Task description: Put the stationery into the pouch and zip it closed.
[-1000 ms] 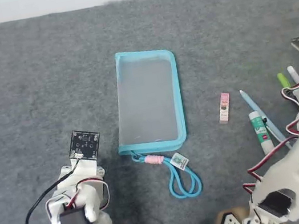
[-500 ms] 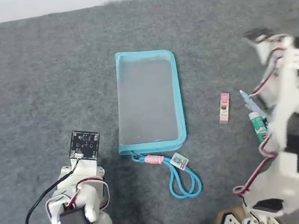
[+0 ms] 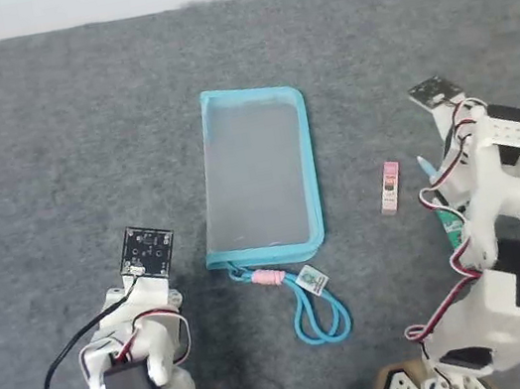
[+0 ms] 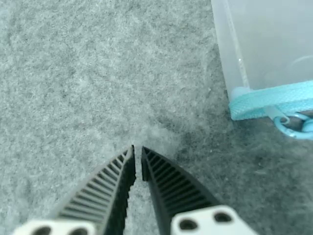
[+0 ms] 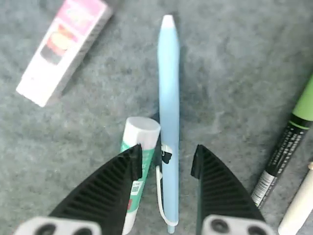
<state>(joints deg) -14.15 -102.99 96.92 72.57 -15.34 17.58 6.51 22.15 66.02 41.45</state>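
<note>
Pen lies on the bench near the pouch, touching the glue. Right tool hangs spread over both, so closing might pinch both. Left tool sits pressed together.

Glue stick and blue pen mostly hidden under right arm, green marker and pouch cropped at edges.
</note>
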